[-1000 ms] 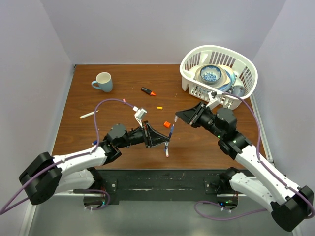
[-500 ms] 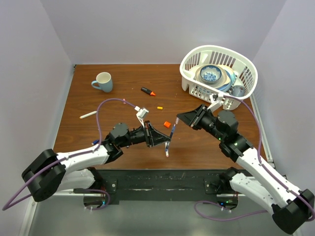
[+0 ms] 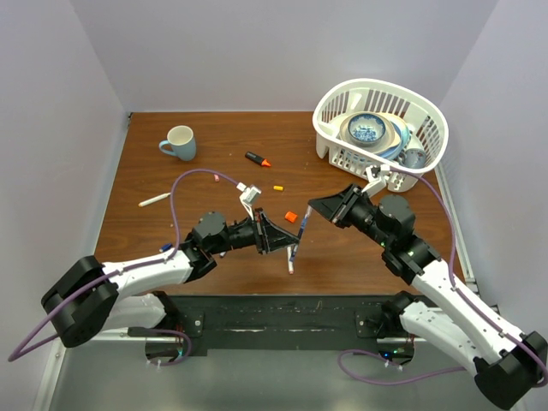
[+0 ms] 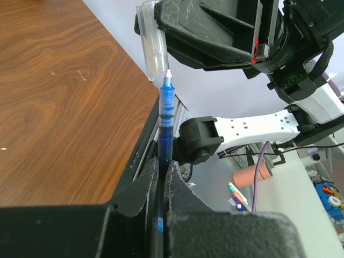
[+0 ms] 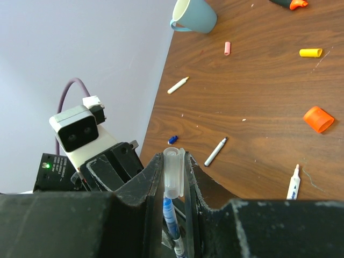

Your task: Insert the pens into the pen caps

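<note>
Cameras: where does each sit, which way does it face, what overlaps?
Top external: above and behind the bases, facing down at the table; left arm and right arm in view.
Left wrist: on the left arm, looking along the left tool and its blue pen toward the right tool.
Right wrist: on the right arm, looking past the right tool's clear cap at the table and left arm.
Shared: both wrist views show blue pen and clear cap.
</note>
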You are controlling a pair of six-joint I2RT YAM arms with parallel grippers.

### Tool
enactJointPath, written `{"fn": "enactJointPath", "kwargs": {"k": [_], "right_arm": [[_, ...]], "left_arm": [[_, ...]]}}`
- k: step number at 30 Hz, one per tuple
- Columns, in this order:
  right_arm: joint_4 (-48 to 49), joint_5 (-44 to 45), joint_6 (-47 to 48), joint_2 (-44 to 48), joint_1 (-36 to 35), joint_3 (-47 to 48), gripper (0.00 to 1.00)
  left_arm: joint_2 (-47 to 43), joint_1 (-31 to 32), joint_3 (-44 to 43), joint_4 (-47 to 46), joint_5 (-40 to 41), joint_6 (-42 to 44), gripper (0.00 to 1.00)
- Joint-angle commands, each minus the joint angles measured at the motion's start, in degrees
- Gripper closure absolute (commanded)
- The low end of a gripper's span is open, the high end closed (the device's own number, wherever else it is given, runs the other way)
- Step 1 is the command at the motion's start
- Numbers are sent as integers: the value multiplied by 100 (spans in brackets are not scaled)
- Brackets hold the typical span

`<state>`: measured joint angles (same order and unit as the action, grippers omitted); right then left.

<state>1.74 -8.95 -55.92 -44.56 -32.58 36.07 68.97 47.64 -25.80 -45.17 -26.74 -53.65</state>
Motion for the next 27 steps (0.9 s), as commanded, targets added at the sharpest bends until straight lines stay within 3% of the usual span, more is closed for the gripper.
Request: {"fn": "enactJointPath", "kwargs": {"k": [1,27], "right_arm": [[160,122,2,8,-21,110,100],[2,297,178,43,-21,330,100]], "left_arm": [[11,-44,-215,-300,-42,-40,100],[64,-44,-197,-413,-200,-154,100]]}}
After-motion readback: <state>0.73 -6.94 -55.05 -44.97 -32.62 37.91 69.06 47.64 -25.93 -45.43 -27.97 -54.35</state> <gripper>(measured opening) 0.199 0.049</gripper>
